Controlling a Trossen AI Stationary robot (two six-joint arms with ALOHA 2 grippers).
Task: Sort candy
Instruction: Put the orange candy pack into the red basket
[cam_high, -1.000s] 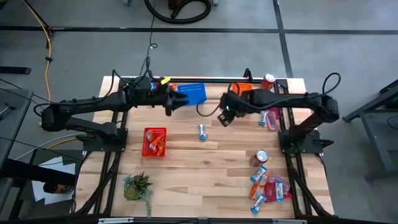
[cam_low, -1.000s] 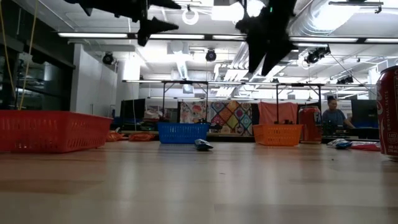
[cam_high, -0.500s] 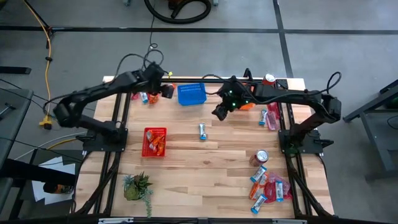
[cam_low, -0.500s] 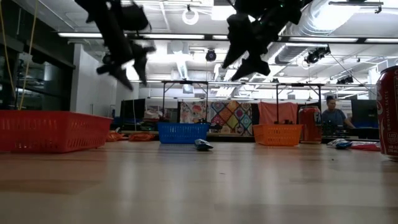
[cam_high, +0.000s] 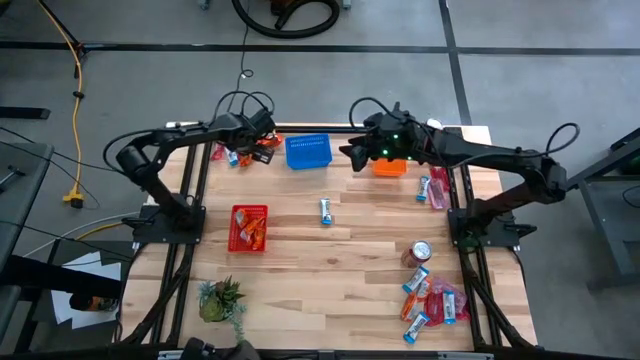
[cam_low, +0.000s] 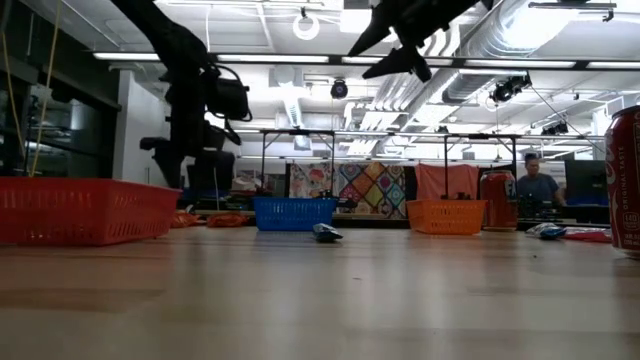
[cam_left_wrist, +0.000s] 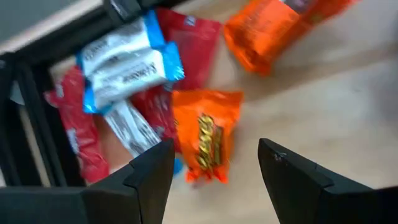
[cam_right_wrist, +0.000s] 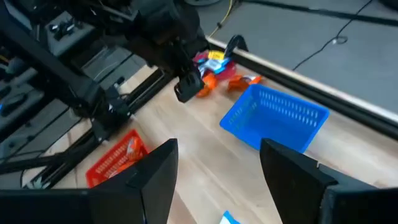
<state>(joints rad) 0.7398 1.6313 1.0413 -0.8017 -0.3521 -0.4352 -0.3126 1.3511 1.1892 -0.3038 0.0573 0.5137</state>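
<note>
Candy (cam_left_wrist: 202, 140) lies heaped beneath the left gripper (cam_left_wrist: 214, 165), jaws spread; blue basket (cam_high: 308, 151) just beside.

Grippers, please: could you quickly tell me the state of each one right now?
Left gripper: open, empty, over the candy pile at the table's far left corner.
Right gripper: open, empty, raised near the blue basket.
</note>
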